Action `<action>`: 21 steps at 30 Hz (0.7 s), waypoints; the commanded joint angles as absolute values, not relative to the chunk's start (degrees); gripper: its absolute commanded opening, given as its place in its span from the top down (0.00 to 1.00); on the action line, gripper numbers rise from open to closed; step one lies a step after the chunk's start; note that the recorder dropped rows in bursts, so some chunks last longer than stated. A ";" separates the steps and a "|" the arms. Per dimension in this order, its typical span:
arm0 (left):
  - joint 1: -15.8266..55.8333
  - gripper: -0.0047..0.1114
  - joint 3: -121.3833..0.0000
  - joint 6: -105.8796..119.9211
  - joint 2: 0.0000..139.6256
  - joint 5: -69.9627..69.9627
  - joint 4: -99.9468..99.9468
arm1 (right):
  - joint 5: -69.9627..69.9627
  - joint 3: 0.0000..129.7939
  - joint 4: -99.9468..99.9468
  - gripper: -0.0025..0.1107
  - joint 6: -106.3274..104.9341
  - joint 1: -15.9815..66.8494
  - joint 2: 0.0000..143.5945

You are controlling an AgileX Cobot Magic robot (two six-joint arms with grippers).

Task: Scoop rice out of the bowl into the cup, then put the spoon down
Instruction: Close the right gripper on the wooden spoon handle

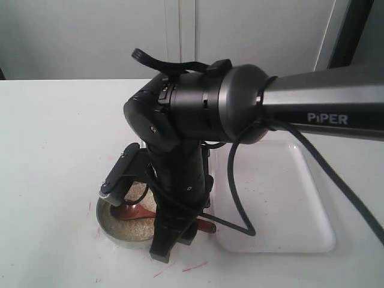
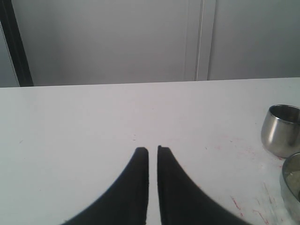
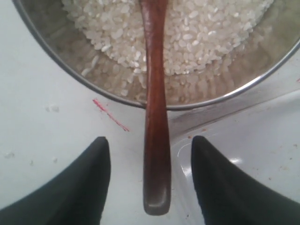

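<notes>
The steel bowl [image 3: 56, 51] holds a heap of white rice [image 3: 197, 33]. The brown wooden spoon [image 3: 155, 117] lies with its scoop in the rice and its handle sticking out over the rim. My right gripper [image 3: 151, 140] is open, one finger on each side of the handle end, touching neither side. In the exterior view the right arm covers most of the bowl [image 1: 111, 225], and part of the spoon [image 1: 133, 210] shows. The cup [image 2: 281, 129] stands on the table beside the bowl [image 2: 291, 187]. My left gripper [image 2: 153, 150] is shut on nothing, left of the cup.
A white rectangular tray [image 1: 300, 198] lies right of the bowl; its corner [image 3: 243, 140] sits under one right finger. Red marks [image 3: 110, 115] stain the white table near the bowl. A grey wall stands behind the table.
</notes>
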State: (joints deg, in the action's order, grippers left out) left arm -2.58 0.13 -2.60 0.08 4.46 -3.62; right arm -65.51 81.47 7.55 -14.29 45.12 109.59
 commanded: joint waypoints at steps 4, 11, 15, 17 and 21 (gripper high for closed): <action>-2.51 0.84 0.00 -2.81 0.00 4.69 -3.83 | -65.34 81.12 7.46 0.55 -13.68 45.17 109.40; -2.51 0.84 0.00 -2.81 0.00 4.69 -3.83 | -65.16 81.12 6.88 0.57 -13.25 45.17 109.40; -2.51 0.84 0.00 -2.81 0.00 4.69 -3.83 | -65.16 81.12 6.39 0.57 -13.25 45.17 109.40; -2.51 0.84 0.00 -2.81 0.00 4.69 -3.83 | -65.16 81.12 5.92 0.57 -13.25 45.17 109.44; -2.51 0.84 0.00 -2.81 0.00 4.69 -3.83 | -64.36 81.12 5.79 0.57 -13.25 45.17 109.44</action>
